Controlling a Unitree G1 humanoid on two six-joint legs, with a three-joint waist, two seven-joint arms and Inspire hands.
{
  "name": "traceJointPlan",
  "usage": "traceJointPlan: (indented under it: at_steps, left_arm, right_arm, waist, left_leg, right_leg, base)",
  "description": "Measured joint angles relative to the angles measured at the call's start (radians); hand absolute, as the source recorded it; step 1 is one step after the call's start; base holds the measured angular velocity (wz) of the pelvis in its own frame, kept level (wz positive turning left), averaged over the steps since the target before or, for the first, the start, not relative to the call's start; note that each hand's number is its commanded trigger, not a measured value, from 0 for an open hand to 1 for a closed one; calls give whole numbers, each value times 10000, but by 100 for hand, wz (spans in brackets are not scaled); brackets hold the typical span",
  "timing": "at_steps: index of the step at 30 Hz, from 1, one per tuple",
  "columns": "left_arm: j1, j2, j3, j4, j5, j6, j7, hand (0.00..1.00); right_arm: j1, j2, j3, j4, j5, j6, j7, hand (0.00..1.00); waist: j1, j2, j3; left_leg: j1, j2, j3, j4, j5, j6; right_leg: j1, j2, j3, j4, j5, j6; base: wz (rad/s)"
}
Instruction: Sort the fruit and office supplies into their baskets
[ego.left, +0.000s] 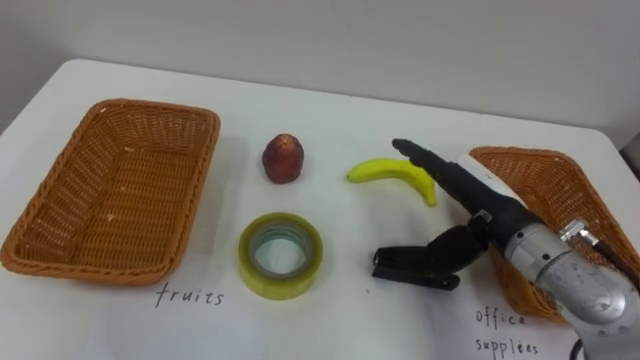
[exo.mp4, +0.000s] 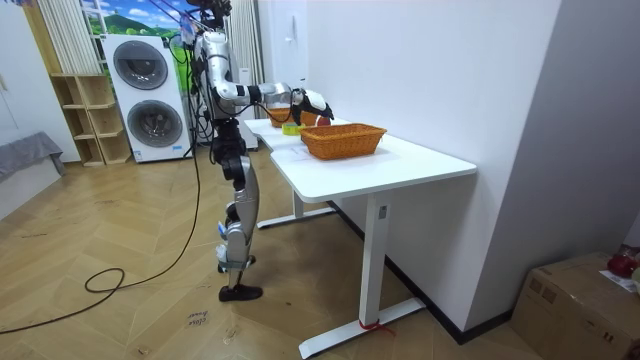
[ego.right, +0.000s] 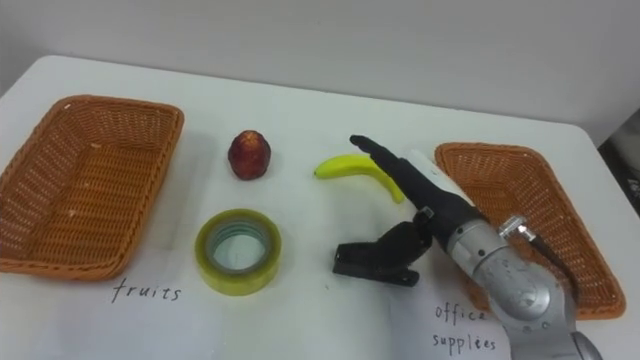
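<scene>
From the lower right of the frame the robot's right hand (ego.left: 480, 214) reaches out empty, fingers straight, thumb spread wide, over the curved yellow banana (ego.left: 383, 172) right of centre. A red apple (ego.left: 283, 158) and a yellowish tape roll (ego.left: 281, 256) lie centre, between the woven orange fruit basket (ego.left: 62, 252) at left and the matching office basket (ego.left: 522, 160) at right.

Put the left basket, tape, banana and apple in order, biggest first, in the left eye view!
Left basket, clearly biggest.
Tape, though it sits nearest the camera.
Banana, about as long as the tape is wide, but thinner.
Apple, smallest.
</scene>
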Motion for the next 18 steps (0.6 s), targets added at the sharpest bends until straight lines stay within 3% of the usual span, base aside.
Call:
traceJointPlan:
  at_steps: [4,8,18]
  left_arm:
    - [-35,0,-9,-1,35,137,0,0]
    - [-33,2,0,-1,35,192,0,0]
    - [38,-9,-1,-448,29,307,-12,0]
  right_arm:
    - [-19,-9,187,584,-409,6,38,0]
    - [-10,-8,317,1029,-891,337,418,0]
    - [-11,-1,314,1101,-1435,449,1038,0]
  waist:
    - [-12,0,-8]
    - [-3,29,-10]
    - [-10,38,-18]
  left_leg:
    - [7,-1,4,5,0,0]
    - [9,-4,6,4,0,0]
    - [34,3,5,34,0,0]
  right_leg:
    - [18,-1,-30,-2,0,0]
    - [20,-3,-31,-6,0,0]
    - [54,-5,-78,0,4,-6]
  base:
    - [0]
    - [0]
    - [0]
